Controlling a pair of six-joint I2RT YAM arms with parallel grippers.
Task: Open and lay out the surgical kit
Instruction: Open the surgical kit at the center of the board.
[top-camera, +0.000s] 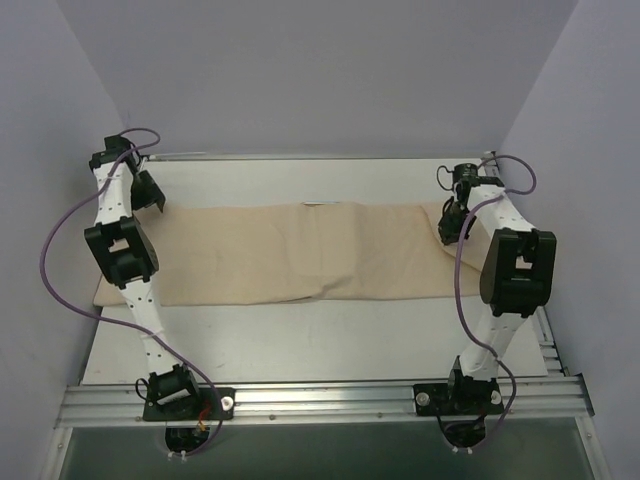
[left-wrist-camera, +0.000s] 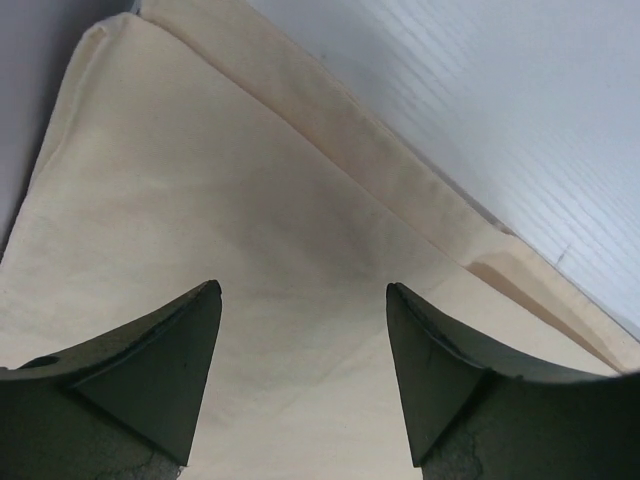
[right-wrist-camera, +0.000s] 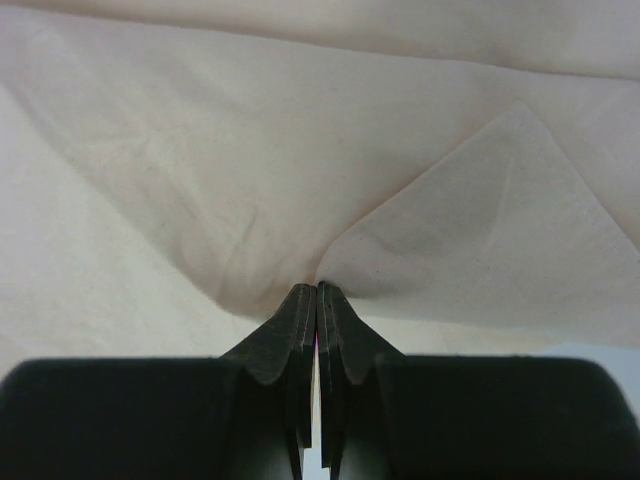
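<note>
The surgical kit shows as a long beige cloth wrap (top-camera: 300, 250) lying flat across the white table, folded lengthwise. My left gripper (top-camera: 150, 192) hovers over the cloth's left end. In the left wrist view this gripper (left-wrist-camera: 303, 287) stands open, and only flat cloth (left-wrist-camera: 200, 180) shows between its dark fingers. My right gripper (top-camera: 447, 228) is at the cloth's right end. Its fingers (right-wrist-camera: 317, 287) are shut on a pinched fold of the cloth (right-wrist-camera: 250, 150), which rises into a peak at the tips. What lies under the cloth is hidden.
The white table (top-camera: 330, 340) has bare surface in front of the cloth. Grey walls (top-camera: 50, 120) close in on the left, back and right. An aluminium rail (top-camera: 320, 400) carries both arm bases at the near edge. Purple cables (top-camera: 60, 270) loop beside each arm.
</note>
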